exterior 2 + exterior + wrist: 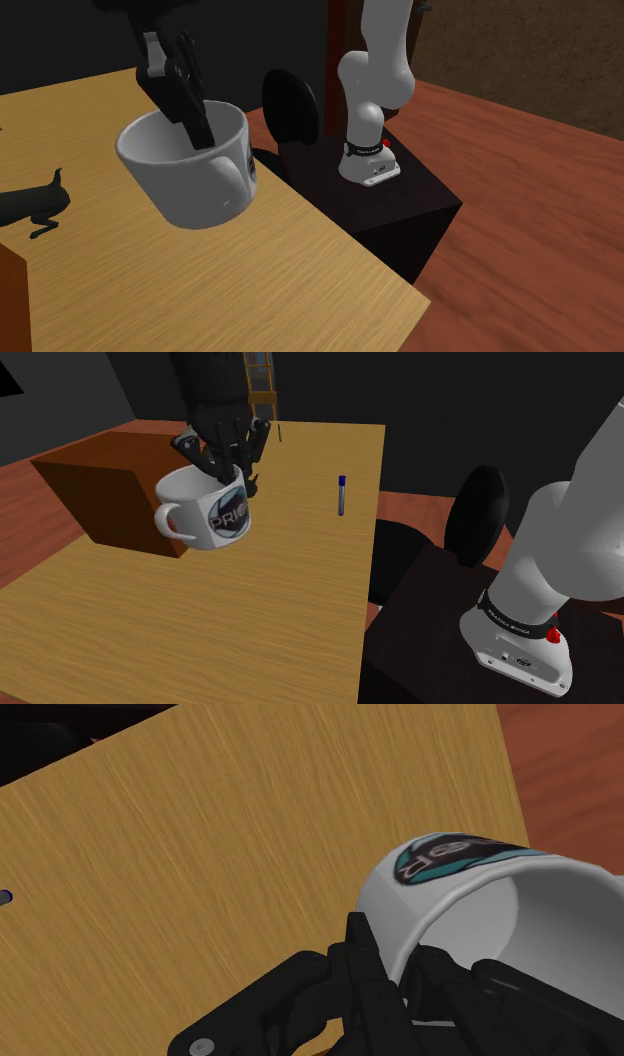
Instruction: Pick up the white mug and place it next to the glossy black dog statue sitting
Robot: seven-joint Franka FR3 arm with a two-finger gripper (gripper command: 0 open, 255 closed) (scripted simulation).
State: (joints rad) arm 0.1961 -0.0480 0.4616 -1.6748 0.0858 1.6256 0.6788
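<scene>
A white mug (200, 512) with a round dark and teal logo hangs tilted above the wooden table (250, 622). My black gripper (235, 472) is shut on its rim, one finger inside the cup and one outside. In the second exterior view the mug (190, 175) is held by the gripper (200, 125) with its handle at the right. The glossy black dog statue (30, 205) sits on the table at that view's left edge, apart from the mug. The wrist view has the mug's rim (470, 894) clasped at the gripper (400, 989).
A brown box (100, 482) stands on the table beside the mug, at the shoulder view's left. A blue-capped pen (341, 495) lies near the table's right edge. A black round object (480, 512) stands by the robot's dark stand (430, 622).
</scene>
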